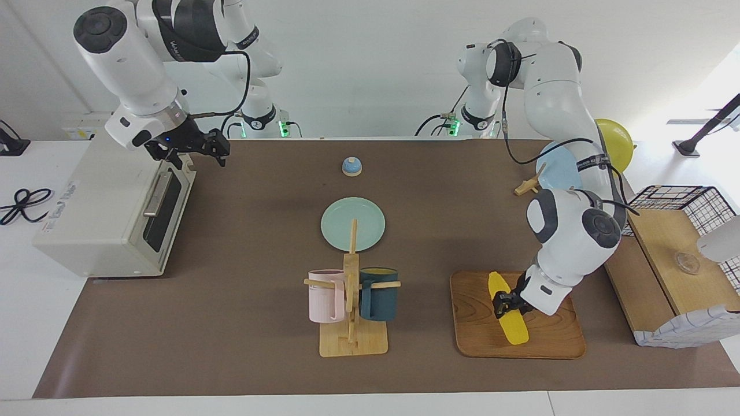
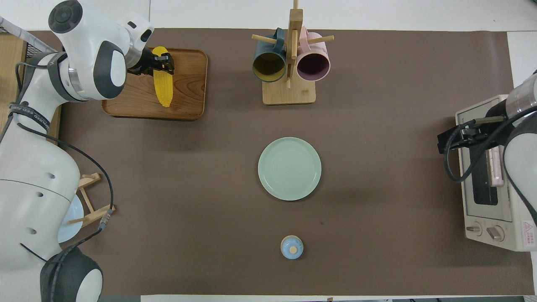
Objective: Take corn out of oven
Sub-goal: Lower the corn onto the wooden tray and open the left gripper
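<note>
Facing view first: the left pincer [image 1: 509, 303] is down on the rectangular wooden tray [image 1: 549, 341] at the left arm's end of the brown-covered counter [image 1: 243, 242], its fingers clamped across the bright yellow corn cob [image 1: 507, 316]. The cob lies crosswise on the tray, well apart from the boxy off-white toaster oven [image 1: 98, 214] at the right arm's end. That oven's dark glass door is up and closed, its metal bar handle showing. The right pincer [image 1: 196, 151] hovers over the oven's top front corner, fingers spread wide, nothing in them. Mid-counter sits a round pale green plate [image 1: 352, 223], and farther from the robots than it stands a wooden mug rack [image 1: 351, 323] carrying a pink mug [image 1: 325, 294] and a dark teal mug [image 1: 378, 293]. A small blue bell with a wooden knob [image 1: 351, 166] rests nearer to the robots than the plate.

Over to the overhead view: the left pincer [image 2: 161, 65] grips the corn cob [image 2: 162, 79] near its end farther from the robots, and the cob rests on the wooden tray [image 2: 188, 100]. The right pincer [image 2: 455, 138] hangs over the counter just in front of the oven [image 2: 491, 197] door, jaws apart and holding nothing. The green plate [image 2: 289, 168] is central, the blue bell [image 2: 291, 247] nearer to the robots than it, the mug rack [image 2: 289, 90] farther out with both mugs' mouths toward the camera. A pale blue plate [image 2: 67, 222] on a wooden stand peeks out beside the left arm.
</note>
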